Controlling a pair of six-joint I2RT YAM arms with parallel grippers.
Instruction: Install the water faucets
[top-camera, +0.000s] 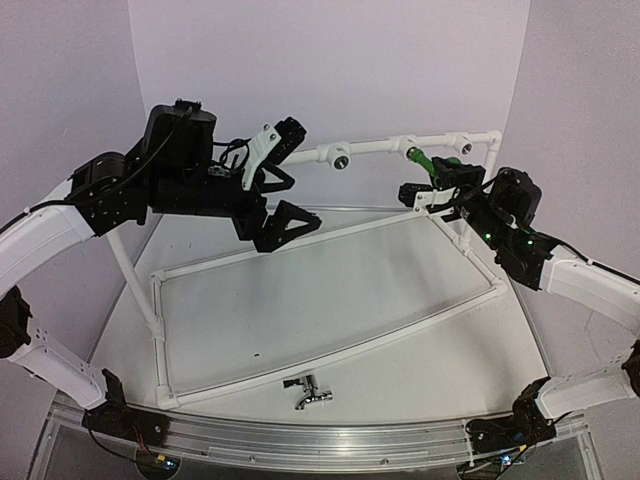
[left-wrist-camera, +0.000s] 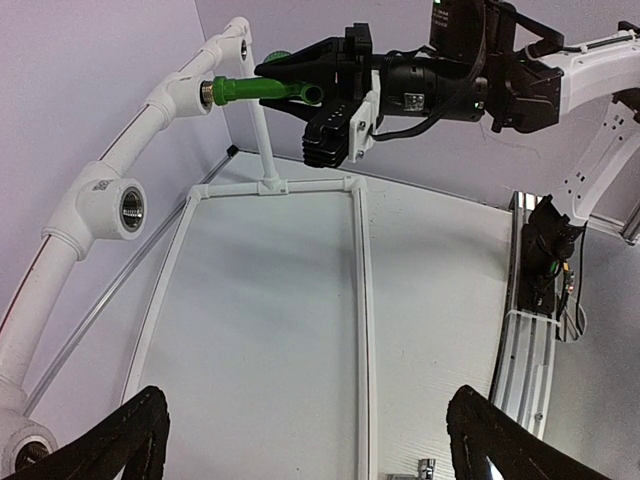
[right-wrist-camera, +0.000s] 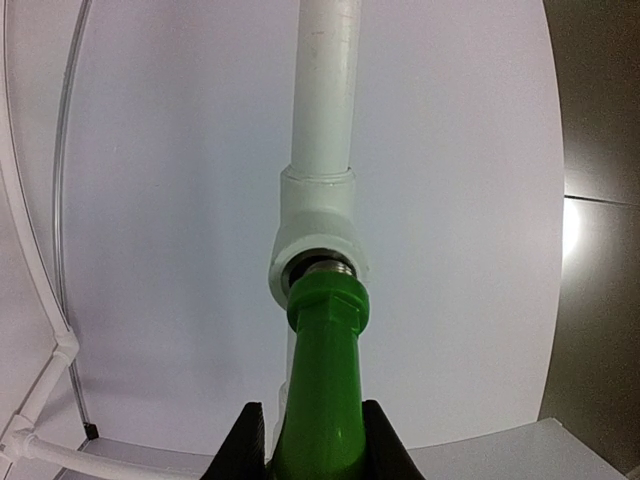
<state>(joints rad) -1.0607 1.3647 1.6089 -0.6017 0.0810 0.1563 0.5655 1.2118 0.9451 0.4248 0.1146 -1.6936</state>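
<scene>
The green faucet (top-camera: 424, 160) has its threaded end in a white socket (right-wrist-camera: 316, 232) on the raised white pipe rail (top-camera: 375, 148). My right gripper (top-camera: 438, 178) is shut on its green body (right-wrist-camera: 325, 400). It also shows in the left wrist view (left-wrist-camera: 262, 91), with the right gripper (left-wrist-camera: 303, 95) around its spout. The chrome faucet (top-camera: 308, 391) lies loose on the table near the front edge; only its top shows in the left wrist view (left-wrist-camera: 426, 467). My left gripper (top-camera: 298, 182) is open and empty, held high above the table (left-wrist-camera: 315, 440).
Open sockets (top-camera: 340, 158) (top-camera: 463, 145) sit on the rail, seen close in the left wrist view (left-wrist-camera: 125, 207). A rectangular white pipe frame (top-camera: 330, 345) lies flat on the table. Purple walls stand behind and at both sides.
</scene>
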